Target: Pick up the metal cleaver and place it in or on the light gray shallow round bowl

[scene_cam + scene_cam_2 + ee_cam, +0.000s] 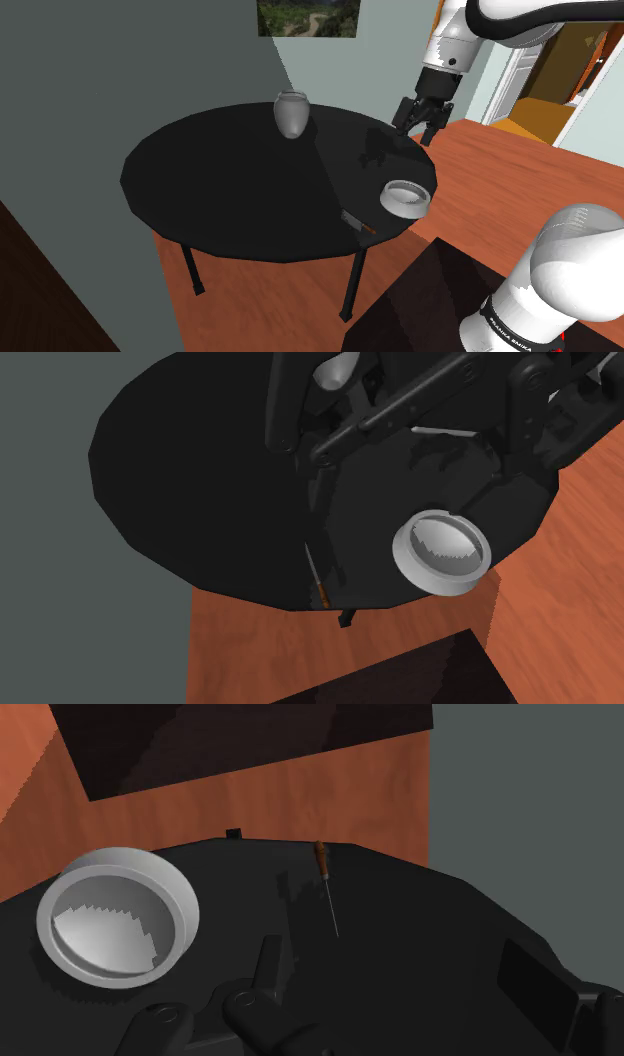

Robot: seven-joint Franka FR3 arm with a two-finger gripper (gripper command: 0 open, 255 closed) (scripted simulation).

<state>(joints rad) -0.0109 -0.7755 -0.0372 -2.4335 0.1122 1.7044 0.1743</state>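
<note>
The cleaver (357,224) lies flat near the front edge of the round black table (220,180), thin blade and brown handle, seen edge-on (317,580). The light grey shallow round bowl (407,198) stands upright a little to its right in the shoulder view, close to the table's rim. My gripper (420,125) hangs open above the table's far right part, beyond the bowl, holding nothing. In the wrist view the fingers stand wide apart around the gripper (395,974); the cleaver (328,894) lies ahead between them, and the bowl (118,919) sits off to one side.
A grey vase (290,113) stands upright at the table's far side. The dark stand (420,300) is close to the table's front right edge. Orange wood floor (500,170) surrounds the table, a grey wall (120,70) runs behind it, and a doorway (550,80) opens at the right.
</note>
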